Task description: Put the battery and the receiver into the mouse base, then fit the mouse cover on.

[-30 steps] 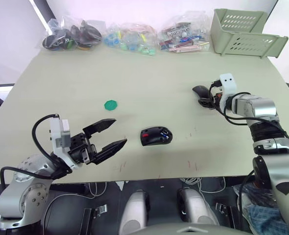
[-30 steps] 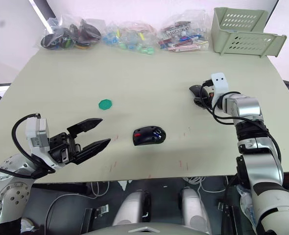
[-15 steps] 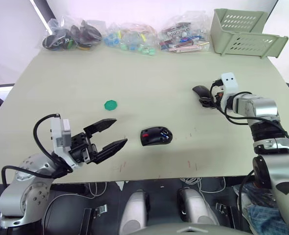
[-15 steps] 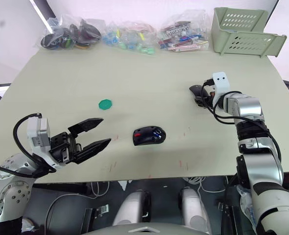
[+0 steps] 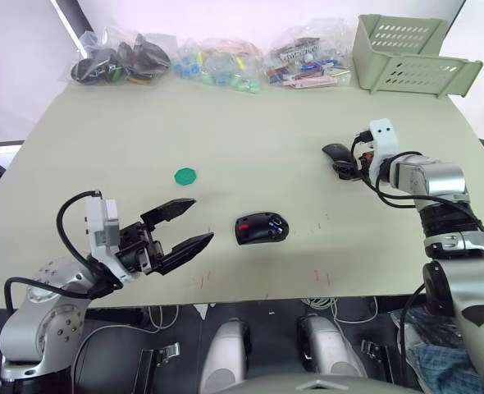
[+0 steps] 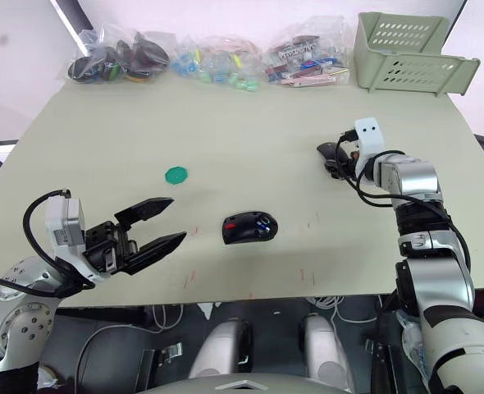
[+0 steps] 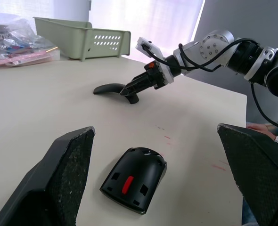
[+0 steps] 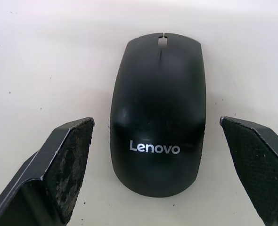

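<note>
The left gripper [image 5: 184,223] is hovering, jaws apart, beside the mouse base [image 5: 261,228], lying near the table's [image 5: 250,131] front with red inner part showing. Farther right, the right gripper [image 8: 158,136], jaws apart, is straddling the glossy mouse cover [image 8: 159,141].

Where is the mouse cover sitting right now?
The mouse cover lies on the table's right side, just in front of the open right gripper, well apart from the mouse base nearer the front edge.
</note>
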Available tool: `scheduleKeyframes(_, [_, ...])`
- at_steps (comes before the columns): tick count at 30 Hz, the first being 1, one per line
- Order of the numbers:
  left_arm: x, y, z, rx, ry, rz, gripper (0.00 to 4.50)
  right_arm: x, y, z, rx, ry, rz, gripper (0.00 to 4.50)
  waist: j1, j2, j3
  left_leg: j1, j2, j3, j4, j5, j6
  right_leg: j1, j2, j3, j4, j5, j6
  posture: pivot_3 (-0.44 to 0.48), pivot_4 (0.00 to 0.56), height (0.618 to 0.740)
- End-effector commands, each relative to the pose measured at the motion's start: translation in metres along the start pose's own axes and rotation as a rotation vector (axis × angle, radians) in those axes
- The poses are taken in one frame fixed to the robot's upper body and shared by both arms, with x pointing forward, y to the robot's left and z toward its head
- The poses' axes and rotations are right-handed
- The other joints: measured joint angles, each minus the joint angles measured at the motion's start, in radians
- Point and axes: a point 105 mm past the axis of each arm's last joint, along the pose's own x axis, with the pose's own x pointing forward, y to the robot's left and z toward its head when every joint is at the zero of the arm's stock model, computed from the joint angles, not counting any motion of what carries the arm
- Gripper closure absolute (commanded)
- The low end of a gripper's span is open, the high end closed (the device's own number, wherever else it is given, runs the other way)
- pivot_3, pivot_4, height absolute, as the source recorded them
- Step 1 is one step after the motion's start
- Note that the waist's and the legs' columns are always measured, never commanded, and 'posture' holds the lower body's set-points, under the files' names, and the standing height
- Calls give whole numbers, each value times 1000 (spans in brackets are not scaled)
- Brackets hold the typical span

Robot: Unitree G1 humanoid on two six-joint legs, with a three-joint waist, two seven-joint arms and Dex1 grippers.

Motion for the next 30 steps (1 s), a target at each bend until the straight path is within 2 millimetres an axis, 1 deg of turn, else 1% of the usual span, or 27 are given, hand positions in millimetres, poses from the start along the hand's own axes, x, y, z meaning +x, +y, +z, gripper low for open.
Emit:
scheduleKeyframes(1, [1,-1,4,27,-13,-14,73,-6,0,11,-22,-36,-1,0,0,0,0,0,0,0,0,0,0,0,0,0,0,0,0,0,150,740])
scheduleKeyframes(22, [1,-1,3,33,-15,-18,73,-4,-1,9,-20,-26,-7,0,0,0,0,0,0,0,0,0,0,0,0,0,0,0,0,0,150,740])
scheduleKeyframes(23, [1,-1,3,33,-15,-18,26,-4,-1,9,-20,-26,-7,248,0,0,0,0,0,0,0,0,0,0,0,0,0,0,0,0,150,740])
scheduleKeyframes(25, [1,0,3,33,-15,-19,0,-4,-1,9,-23,-26,-7,1139,0,0,0,0,0,0,0,0,0,0,0,0,0,0,0,0,150,740])
scheduleKeyframes(26, [1,0,3,33,-15,-20,0,-4,-1,9,-25,-27,-6,1437,0,0,0,0,0,0,0,0,0,0,0,0,0,0,0,0,150,740])
scheduleKeyframes(30, [1,1,2,34,-15,-22,0,-4,0,10,-30,-27,-5,1437,0,0,0,0,0,0,0,0,0,0,0,0,0,0,0,0,150,740])
